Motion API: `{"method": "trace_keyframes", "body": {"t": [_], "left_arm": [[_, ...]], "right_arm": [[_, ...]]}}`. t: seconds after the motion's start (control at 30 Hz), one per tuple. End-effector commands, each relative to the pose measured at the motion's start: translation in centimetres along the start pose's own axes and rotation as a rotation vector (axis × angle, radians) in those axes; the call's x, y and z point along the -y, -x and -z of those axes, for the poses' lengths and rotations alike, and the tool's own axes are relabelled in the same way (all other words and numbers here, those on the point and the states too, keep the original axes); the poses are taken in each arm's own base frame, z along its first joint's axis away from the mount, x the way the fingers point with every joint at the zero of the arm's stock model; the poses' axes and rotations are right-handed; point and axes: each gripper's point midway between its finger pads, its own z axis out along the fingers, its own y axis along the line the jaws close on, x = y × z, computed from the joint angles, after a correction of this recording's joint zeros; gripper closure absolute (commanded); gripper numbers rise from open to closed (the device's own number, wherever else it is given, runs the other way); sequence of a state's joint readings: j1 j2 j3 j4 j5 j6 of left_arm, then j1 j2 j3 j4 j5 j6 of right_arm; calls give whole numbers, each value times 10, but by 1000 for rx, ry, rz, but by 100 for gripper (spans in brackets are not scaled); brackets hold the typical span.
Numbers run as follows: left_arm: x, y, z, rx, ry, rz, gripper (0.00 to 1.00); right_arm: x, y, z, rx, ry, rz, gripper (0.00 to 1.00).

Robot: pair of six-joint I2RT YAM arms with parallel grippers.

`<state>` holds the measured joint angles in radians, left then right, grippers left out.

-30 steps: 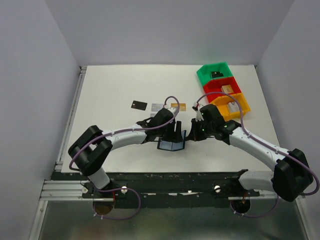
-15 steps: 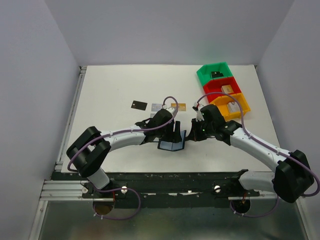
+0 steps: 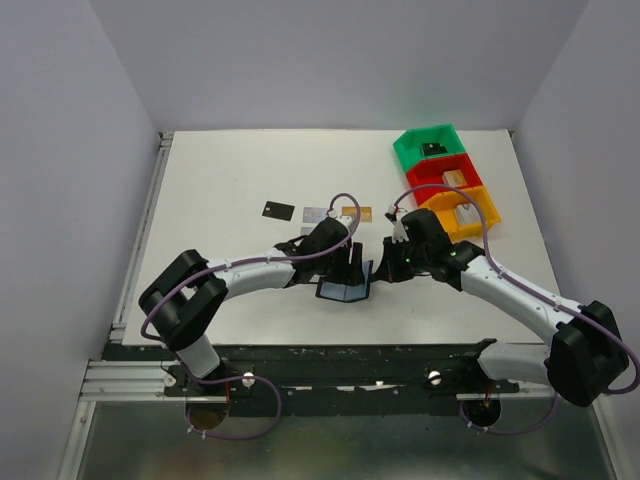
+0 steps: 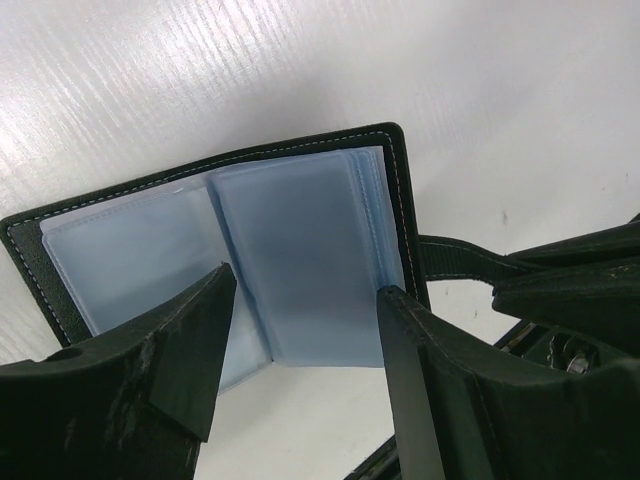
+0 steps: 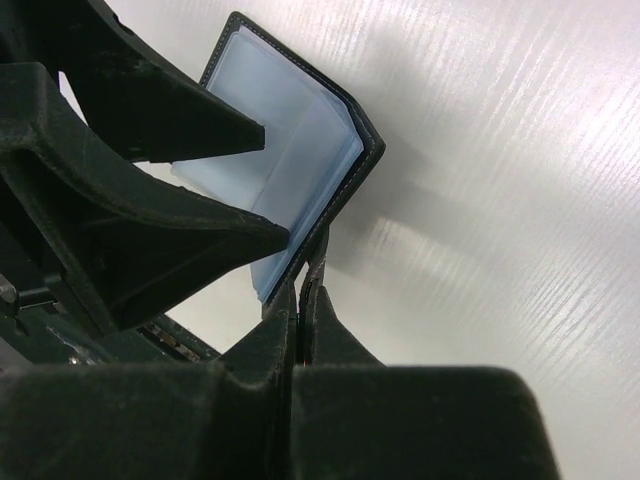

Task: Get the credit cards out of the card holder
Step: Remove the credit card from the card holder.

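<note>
Two covers of the holder (image 3: pixel 343 291) lie spread on the table (image 3: pixel 220 180), at 6 o'clock of its surface near the arm bases, with the blue-grey pockets (image 4: pixel 300 250) facing up. No card shows through the facing sleeves (they are cloudy, so one could sit behind them unseen).

The strap (image 4: pixel 455 257) runs off the holder's 3 o'clock edge to the right gripper (image 5: pixel 303 290), whose fingers are pressed together on it, so it seems to be pinning the holder down. The left gripper (image 4: pixel 305 300) hangs just over the pockets with its fingers apart, one on each side of the right-hand leaf bundle, and grips nothing.

At 11 to 12 o'clock of the holder, well apart from it, a black card (image 3: pixel 278 210), a silver card (image 3: pixel 314 214) and a gold card (image 3: pixel 357 213) sit in a row. The bins (image 3: pixel 402 155) are at 1 o'clock.

The step in hand looks like finding whatever is left inside. To do it well, the left fingers should turn the leaves one at a time. They should then pinch only a card's exposed edge, never the plastic. The pull should run straight along the sleeve's mouth while the right holds the strap. Closing on the whole bundle would likely lift the holder instead.
</note>
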<state>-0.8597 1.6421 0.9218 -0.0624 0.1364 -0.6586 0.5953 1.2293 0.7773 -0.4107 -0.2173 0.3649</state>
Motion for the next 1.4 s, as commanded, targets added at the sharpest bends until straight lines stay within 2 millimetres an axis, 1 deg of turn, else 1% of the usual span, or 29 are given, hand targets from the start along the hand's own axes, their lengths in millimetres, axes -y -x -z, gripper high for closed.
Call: {"method": "trace_keyframes", "body": {"t": [0.0,0.3,0.5,0.53,0.73,0.8,0.93,1.07,1.17,1.23,1.3,1.37], "left_arm": [[3,0,-3,-20,12,-17,32],[-12,-2,-2,-18,95,-8,34],[-23,-1,4,-1,150,0,34],[-26,1,6,16,171,0,34],[-36,12,21,81,229,22,32],[-41,18,30,121,256,34,31],[-42,32,48,217,268,49,28],[-28,37,53,266,178,48,27],[-5,37,44,244,52,12,27],[14,35,38,219,-45,-10,28],[26,32,33,192,-93,-35,28],[33,28,27,153,-102,-68,29]], "right_arm": [[-5,5,3,21,24,8,100],[-4,7,4,22,18,11,100],[-5,8,6,25,17,19,100],[-5,9,7,27,17,18,100],[-5,8,7,22,16,20,100],[-5,9,8,26,16,24,100],[-5,10,10,31,15,28,100],[-9,15,14,46,30,36,100],[-12,17,16,51,39,38,100],[-11,16,16,46,38,41,100],[-11,16,16,47,35,41,100],[-10,15,16,45,33,42,100]]}}
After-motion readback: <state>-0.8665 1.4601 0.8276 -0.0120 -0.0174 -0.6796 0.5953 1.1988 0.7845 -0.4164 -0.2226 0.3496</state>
